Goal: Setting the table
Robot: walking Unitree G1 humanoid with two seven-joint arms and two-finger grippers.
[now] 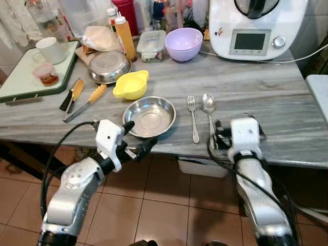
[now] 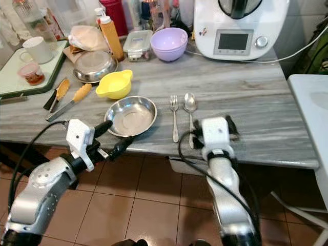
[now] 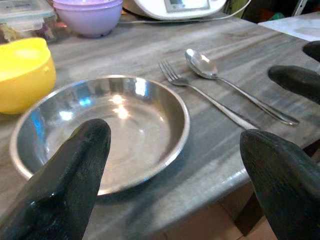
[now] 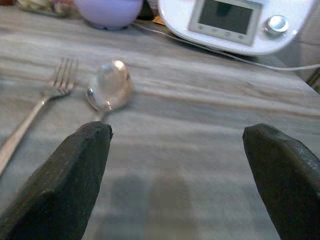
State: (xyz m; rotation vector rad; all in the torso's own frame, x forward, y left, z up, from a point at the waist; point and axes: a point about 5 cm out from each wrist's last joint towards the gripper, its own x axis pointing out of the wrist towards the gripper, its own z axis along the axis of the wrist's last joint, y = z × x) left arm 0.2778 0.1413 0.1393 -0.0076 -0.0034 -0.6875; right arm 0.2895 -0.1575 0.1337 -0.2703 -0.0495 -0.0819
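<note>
Seemingly the setting was nearly done: on the grey table a steel plate lay at the near edge, with the fork just right of the plate and the spoon beyond it; the left gripper hovered spread before the plate, the right gripper likewise spread by the spoon's handle, both empty

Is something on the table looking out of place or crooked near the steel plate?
The fork and spoon lie together on the plate's right, roughly parallel. Nothing is spilled or damaged.
</note>
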